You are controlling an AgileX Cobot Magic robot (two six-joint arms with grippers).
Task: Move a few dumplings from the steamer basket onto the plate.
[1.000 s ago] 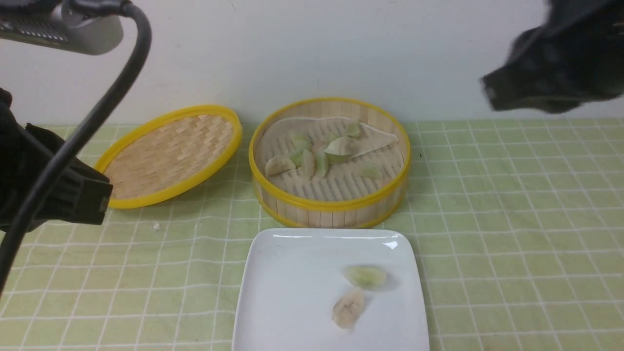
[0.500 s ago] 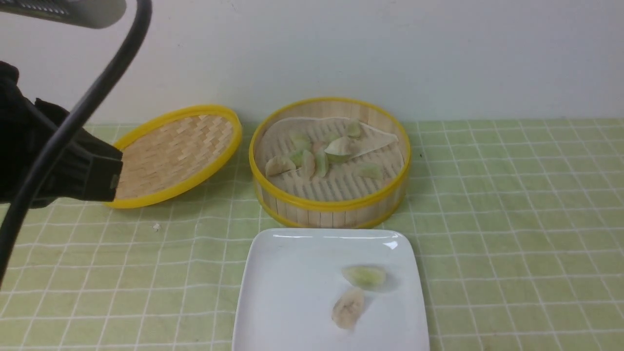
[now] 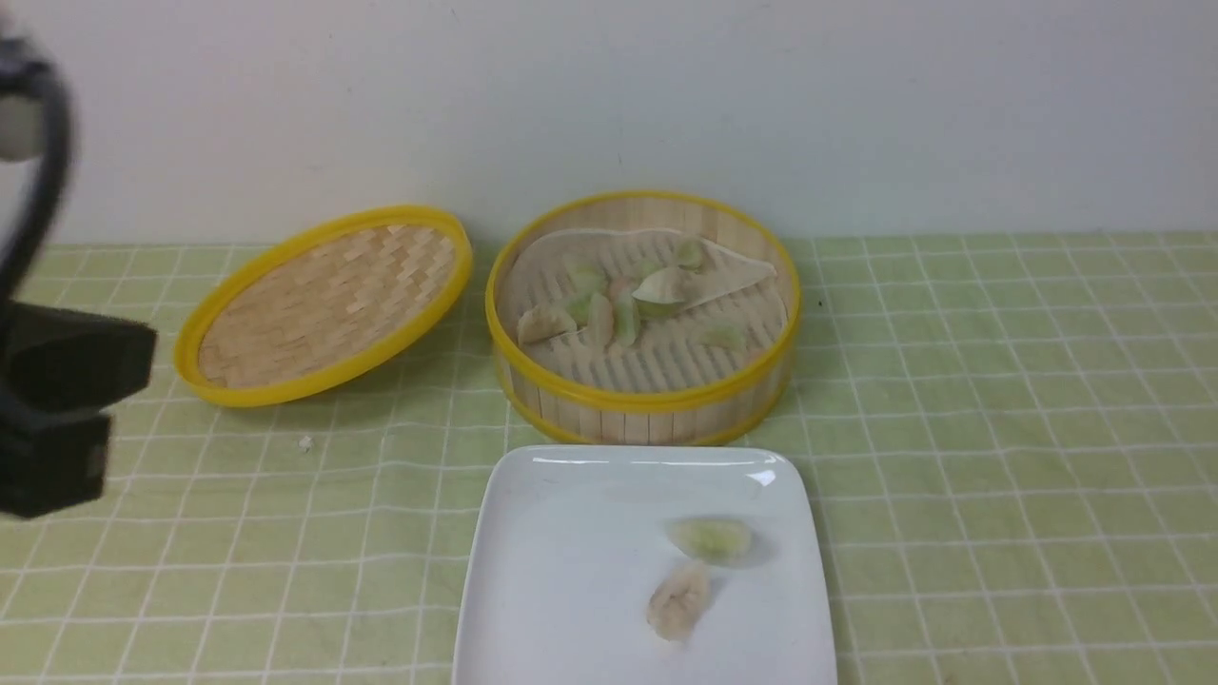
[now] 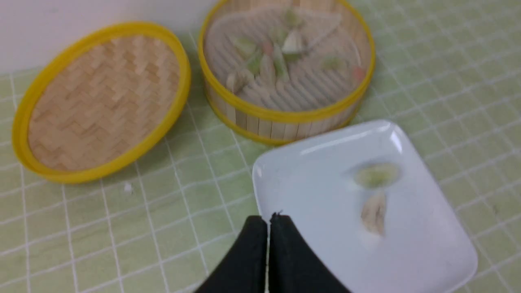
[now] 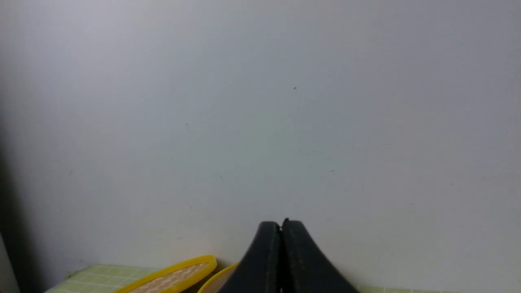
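Two dumplings [image 3: 711, 538] lie on the plate [image 3: 571, 571].
Steamer basket [image 3: 642, 400] just behind the plate; left hand [image 4: 268, 221], well left of it, clenched empty; right hand [image 5: 281, 226] likewise clenched.

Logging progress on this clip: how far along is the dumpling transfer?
Done: a green dumpling and a cream dumpling lie on the plate. In hand: nothing; the left gripper and right gripper both show jaws shut and empty. Left: several dumplings sit in the steamer basket, so perhaps one more transfer.
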